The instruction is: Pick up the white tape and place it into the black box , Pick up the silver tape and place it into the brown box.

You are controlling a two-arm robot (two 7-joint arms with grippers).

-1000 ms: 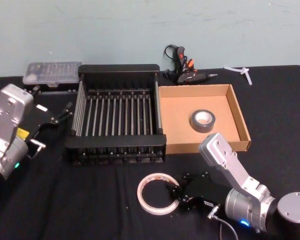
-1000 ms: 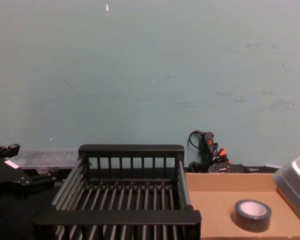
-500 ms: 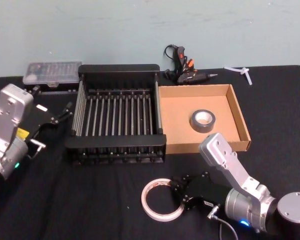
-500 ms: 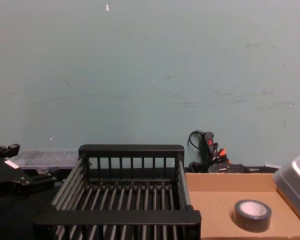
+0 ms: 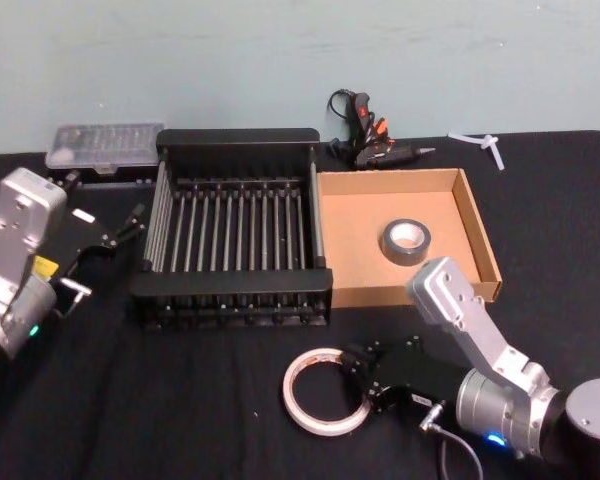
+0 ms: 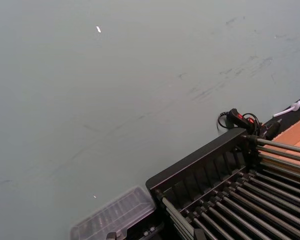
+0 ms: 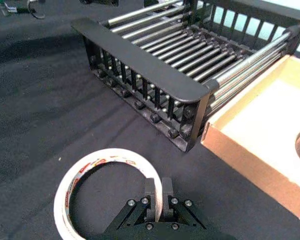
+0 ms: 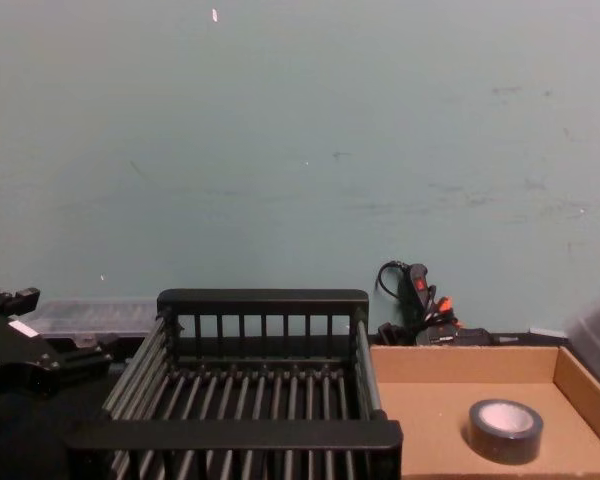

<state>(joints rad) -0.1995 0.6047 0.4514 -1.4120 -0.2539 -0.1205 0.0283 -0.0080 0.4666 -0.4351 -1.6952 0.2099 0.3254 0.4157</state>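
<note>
1. The silver tape (image 5: pixel 407 242) already lies flat inside the brown box (image 5: pixel 477 232), near the box's middle, so that half of the job looks done.
2. The step in hand is the pick-up of the white tape (image 5: pixel 323 391), which sits on the black table (image 5: pixel 180 400) at about 6 o'clock from the black box (image 5: pixel 238 150), a little apart from its near rim.
3. The right gripper (image 7: pixel 155 196) is at the ring's 3 o'clock edge. In the right wrist view its two fingers stand narrow, pinched across the ring's band with one finger inside the hole and one outside, so it appears to be holding the white tape.
4. Whether the ring is clear of the cloth or only resting on it, I cannot tell; it looks level and low.
5. The left gripper (image 5: pixel 120 232) is parked at 9 o'clock of the black box, beside a clear plastic case (image 5: pixel 102 146). Its jaws stand apart with nothing between them.
6. Next move, as I judge it: raise the ring high enough to clear the black box's thick near rim (image 7: pixel 140 65), carry it toward 12 o'clock over the slatted floor, then let go.
7. The thin band gives little to grip, so a slip or tilt on the lift is the likely risk.
</note>
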